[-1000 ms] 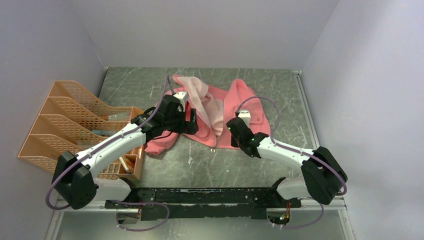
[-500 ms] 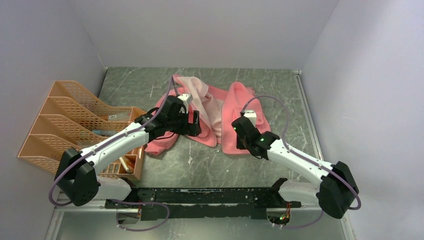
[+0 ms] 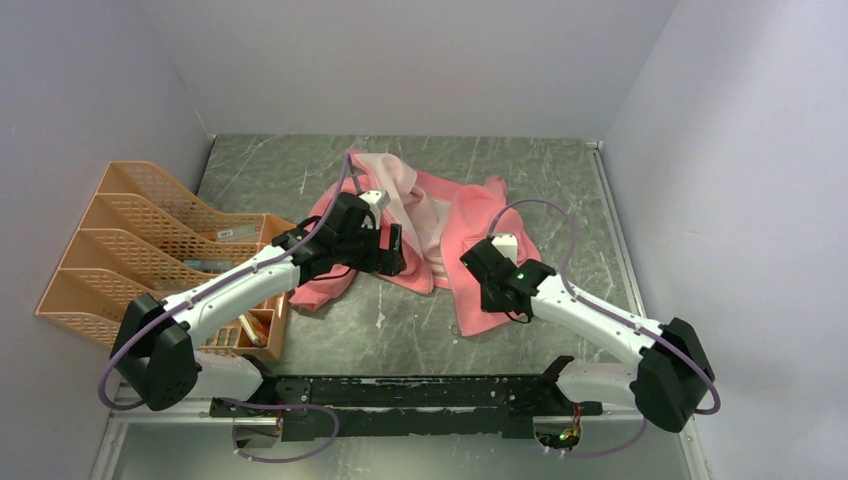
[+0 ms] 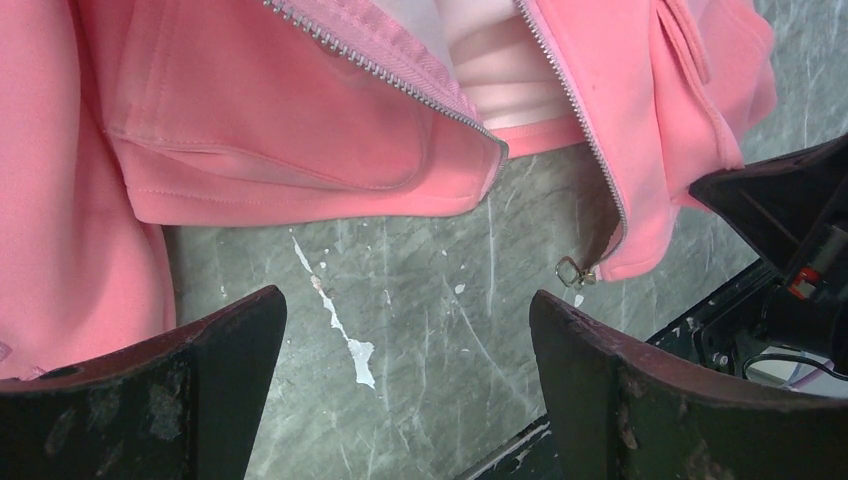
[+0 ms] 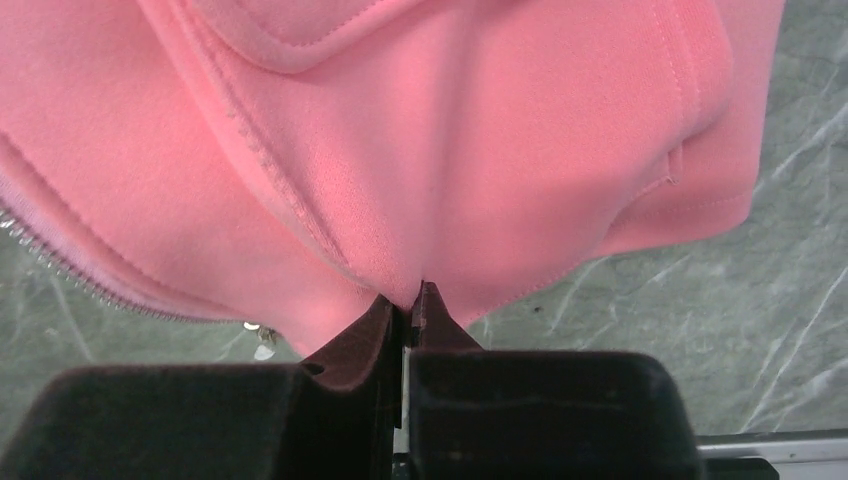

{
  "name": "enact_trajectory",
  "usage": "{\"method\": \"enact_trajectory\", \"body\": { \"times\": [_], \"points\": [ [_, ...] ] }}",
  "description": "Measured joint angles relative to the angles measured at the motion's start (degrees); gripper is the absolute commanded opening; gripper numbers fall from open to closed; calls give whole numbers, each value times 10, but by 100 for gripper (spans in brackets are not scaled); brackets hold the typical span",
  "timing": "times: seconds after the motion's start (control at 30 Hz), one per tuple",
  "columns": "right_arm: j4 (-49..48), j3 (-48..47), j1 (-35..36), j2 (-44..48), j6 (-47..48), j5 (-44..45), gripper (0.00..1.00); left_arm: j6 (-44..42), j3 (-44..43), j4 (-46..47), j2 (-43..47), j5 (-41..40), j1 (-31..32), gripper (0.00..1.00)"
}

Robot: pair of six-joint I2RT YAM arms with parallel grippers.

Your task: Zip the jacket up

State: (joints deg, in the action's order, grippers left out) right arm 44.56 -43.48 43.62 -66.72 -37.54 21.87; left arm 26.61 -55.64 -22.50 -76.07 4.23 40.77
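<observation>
The salmon-pink jacket (image 3: 452, 215) lies open on the table, its paler lining showing at the back. My right gripper (image 3: 487, 300) is shut on the bottom hem of the jacket's right front panel (image 5: 470, 180), which is stretched toward the near edge. My left gripper (image 3: 393, 250) is open and empty, hovering over the table just below the left front panel (image 4: 290, 150). In the left wrist view both zipper edges (image 4: 400, 85) run apart, and the metal zipper pull (image 4: 572, 272) hangs at the bottom of the right panel. The pull also shows in the right wrist view (image 5: 260, 335).
An orange mesh file organiser (image 3: 150, 250) with several slots stands at the left, beside my left arm. Grey walls close in the table on the left, back and right. The black rail (image 3: 400, 395) runs along the near edge.
My right gripper has pulled the right front panel toward the near edge, stretching it out. My left gripper has shifted slightly right and stays open.
</observation>
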Motion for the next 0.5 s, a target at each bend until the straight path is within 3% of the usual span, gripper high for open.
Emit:
{"method": "enact_trajectory", "body": {
  "times": [0.03, 0.13, 0.23, 0.5],
  "points": [
    [0, 0, 0, -9, -4, 6, 3, 0, 0, 0, -1, 0, 0, 96],
    [-6, 0, 0, -26, -16, 16, 26, 0, 0, 0, -3, 1, 2, 96],
    [-14, 0, 1, -29, -22, 17, 37, 0, 0, 0, -3, 1, 3, 96],
    [15, -28, 8, 12, -21, 5, 43, 0, 12, 5, -3, 1, 4, 96]
  ]
}}
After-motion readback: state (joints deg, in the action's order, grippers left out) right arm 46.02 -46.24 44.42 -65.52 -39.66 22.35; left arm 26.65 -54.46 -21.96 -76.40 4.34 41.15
